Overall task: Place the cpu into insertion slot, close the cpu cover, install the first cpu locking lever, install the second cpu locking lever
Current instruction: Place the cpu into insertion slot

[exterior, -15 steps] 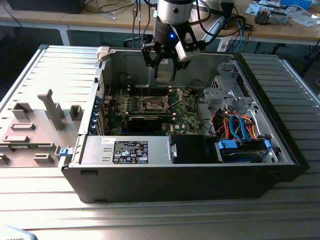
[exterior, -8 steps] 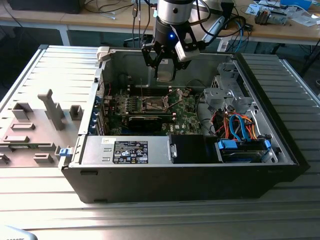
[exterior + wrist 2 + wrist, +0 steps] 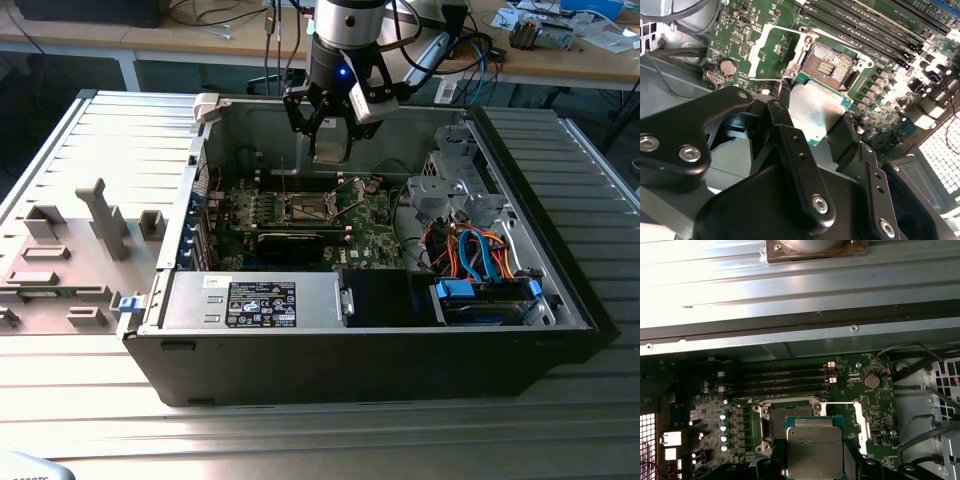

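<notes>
Cpu (image 3: 820, 107) sat clamped between gripper (image 3: 814, 122) fingers (image 3: 783, 119), just above bare slot (image 3: 832, 65), cover (image 3: 771, 52) lay swung open beside it, inside open case (image 3: 300, 365).

I am looking across a ribbed, pale metal counter (image 3: 90, 420) that is catching light from above and glaring along its ridges. Behind it, a wooden desk (image 3: 150, 40) with a white leg (image 3: 128, 72) is running across the back, carrying tangled cables (image 3: 480, 50) and loose clutter, with shadow lying beneath.
</notes>
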Available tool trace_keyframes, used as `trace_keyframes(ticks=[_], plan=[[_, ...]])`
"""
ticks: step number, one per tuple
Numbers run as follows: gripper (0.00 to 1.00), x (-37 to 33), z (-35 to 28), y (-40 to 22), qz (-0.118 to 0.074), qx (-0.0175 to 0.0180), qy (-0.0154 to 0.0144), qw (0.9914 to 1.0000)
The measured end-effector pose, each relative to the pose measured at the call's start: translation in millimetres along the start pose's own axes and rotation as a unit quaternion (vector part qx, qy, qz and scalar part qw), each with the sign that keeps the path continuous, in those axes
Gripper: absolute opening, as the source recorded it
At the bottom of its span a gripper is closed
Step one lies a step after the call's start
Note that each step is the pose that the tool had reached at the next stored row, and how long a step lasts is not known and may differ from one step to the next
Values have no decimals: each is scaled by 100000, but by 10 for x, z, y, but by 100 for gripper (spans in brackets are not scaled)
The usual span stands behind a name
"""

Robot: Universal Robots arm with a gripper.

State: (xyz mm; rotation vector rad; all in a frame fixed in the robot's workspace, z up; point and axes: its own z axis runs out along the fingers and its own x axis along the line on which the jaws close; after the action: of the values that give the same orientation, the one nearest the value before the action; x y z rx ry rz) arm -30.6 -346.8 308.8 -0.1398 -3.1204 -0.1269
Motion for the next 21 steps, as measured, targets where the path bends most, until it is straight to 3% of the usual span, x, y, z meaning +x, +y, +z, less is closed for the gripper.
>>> trace_keyframes(ticks=[21], plan=[[54,0,1,0,1073,-17,-84,99994]])
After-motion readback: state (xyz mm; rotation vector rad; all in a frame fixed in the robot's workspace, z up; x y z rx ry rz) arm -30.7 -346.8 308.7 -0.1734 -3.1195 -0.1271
